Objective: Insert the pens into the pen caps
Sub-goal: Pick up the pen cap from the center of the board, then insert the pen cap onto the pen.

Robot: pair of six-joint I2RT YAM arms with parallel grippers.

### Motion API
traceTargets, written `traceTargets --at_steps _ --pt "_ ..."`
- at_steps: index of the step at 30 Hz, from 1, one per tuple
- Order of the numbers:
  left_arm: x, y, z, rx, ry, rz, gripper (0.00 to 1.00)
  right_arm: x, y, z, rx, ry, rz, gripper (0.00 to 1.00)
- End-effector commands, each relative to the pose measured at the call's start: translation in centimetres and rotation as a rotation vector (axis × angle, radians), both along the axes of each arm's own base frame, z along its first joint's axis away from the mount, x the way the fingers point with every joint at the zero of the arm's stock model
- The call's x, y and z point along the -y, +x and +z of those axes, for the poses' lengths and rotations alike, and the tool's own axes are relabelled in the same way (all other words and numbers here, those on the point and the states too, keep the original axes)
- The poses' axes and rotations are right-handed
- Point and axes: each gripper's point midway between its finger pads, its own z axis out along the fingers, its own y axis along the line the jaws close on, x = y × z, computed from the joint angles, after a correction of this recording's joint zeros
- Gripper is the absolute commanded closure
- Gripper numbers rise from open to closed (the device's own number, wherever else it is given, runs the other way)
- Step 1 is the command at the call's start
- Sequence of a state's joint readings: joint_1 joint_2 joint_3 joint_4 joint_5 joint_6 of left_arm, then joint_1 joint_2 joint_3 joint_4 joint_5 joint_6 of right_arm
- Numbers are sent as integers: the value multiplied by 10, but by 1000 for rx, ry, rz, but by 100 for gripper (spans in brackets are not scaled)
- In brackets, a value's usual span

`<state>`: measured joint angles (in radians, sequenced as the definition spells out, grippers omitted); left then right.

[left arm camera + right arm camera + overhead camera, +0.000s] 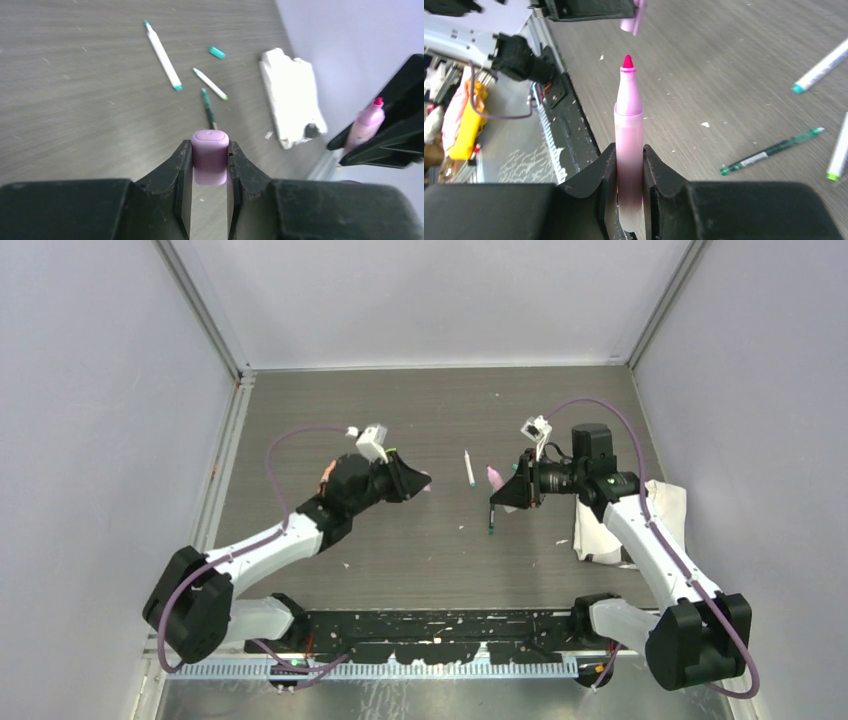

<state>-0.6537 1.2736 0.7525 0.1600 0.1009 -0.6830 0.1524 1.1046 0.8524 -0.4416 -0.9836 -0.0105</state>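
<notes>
My left pincer (210, 150) is drawn in to a narrow gap, and its two fingers press the sides of a stubby purple cap (210, 159) that juts out just past the fingertips. My right pincer (629, 155) is nearly closed too. It is clamped around the lower barrel of a pink pen (628, 107), which sticks straight out beyond the fingers with its bare red-pink tip leading. Both are held above the middle of the dark, wood-grained surface (400, 400), facing each other, cap on the left and pen on the right. The two are apart, with a gap between tip and cap. From above, a white pen (469, 468) with teal ends lies on the surface under that gap, pointing near to far. A dark green pen (492, 515) lies just near of my right pincer. My left wrist view also shows a short white pen (210, 83) with a green tip, lying between the other two loose pens. A small teal cap (217, 52) sits by itself a little farther out. A crumpled white cloth (610, 530) lies to the right, beside my right forearm. Tiny white specks (705, 124) are scattered over the surface.
</notes>
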Motion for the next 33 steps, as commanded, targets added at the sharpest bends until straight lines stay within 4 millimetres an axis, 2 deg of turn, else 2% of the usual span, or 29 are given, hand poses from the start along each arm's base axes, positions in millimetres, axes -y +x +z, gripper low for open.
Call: traceTargets --at_steps 1,3,6,9,13,16,20,25,33 --pt "19 -20 73 131 -529 -23 99 -17 -17 18 142 73 161 99" --pt "17 -24 82 140 -615 24 99 -22 -21 15 134 70 183 99" --pt "21 -22 80 63 -645 129 99 -27 -21 11 140 39 181 99" --pt "29 -19 69 -57 -529 237 99 -28 -20 5 144 -16 178 99" --pt "22 -22 59 -125 -376 419 99 -31 -20 1 139 -44 179 99" --pt "18 -19 54 -156 -370 506 99 -34 -19 -4 128 -61 169 99" --pt "30 -20 57 -153 -364 510 99 -36 -14 -7 111 -67 133 99" --pt "46 -17 58 -148 -349 501 99 -41 -16 -6 84 -38 137 99" --pt "46 -12 55 -132 -384 541 99 -51 -20 -20 23 -49 171 99"
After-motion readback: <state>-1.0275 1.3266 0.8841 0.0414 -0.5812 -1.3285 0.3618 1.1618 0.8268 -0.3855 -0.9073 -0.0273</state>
